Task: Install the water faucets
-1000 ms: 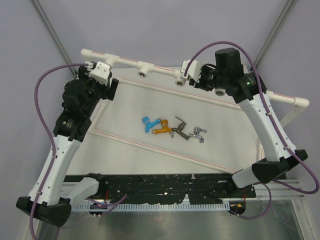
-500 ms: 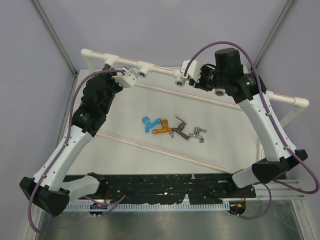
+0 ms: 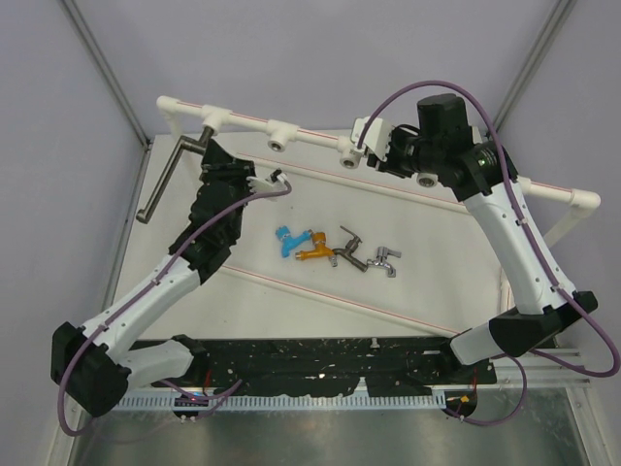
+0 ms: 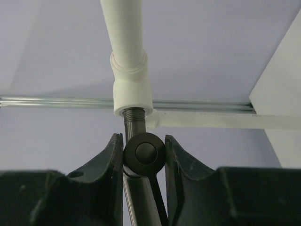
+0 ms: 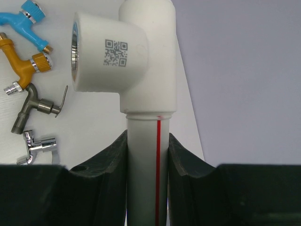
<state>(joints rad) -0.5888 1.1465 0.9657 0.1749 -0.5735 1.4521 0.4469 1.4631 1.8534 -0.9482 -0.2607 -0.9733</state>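
Observation:
The larger dark-grey faucet (image 3: 167, 182) has its thread in the leftmost tee (image 4: 131, 89) of the white pipe frame (image 3: 310, 133). Its long straight arm slants down-left. My left gripper (image 3: 208, 149) is shut on the faucet's round head (image 4: 144, 154), one pad pressing each side. My right gripper (image 3: 386, 148) is shut on the white pipe (image 5: 146, 155) with the red stripe, just below a QR-marked tee (image 5: 117, 52). Four small faucets lie loose mid-table: blue (image 3: 285, 239), orange (image 3: 315, 249), dark metal (image 3: 347, 250) and chrome (image 3: 386, 260). The right wrist view also shows them at its left edge.
Metal-lined sockets (image 3: 278, 143) (image 3: 347, 160) (image 3: 425, 178) sit along the back pipe. Thin white pipes with red stripes (image 3: 320, 291) lie diagonally across the white table. A black rail (image 3: 320, 354) runs along the near edge between the arm bases.
My left arm has swung its forearm rightward and its jaws have gone from wide open to shut on the dark-grey faucet's head. The faucet's long arm now shows. The right arm has not moved.

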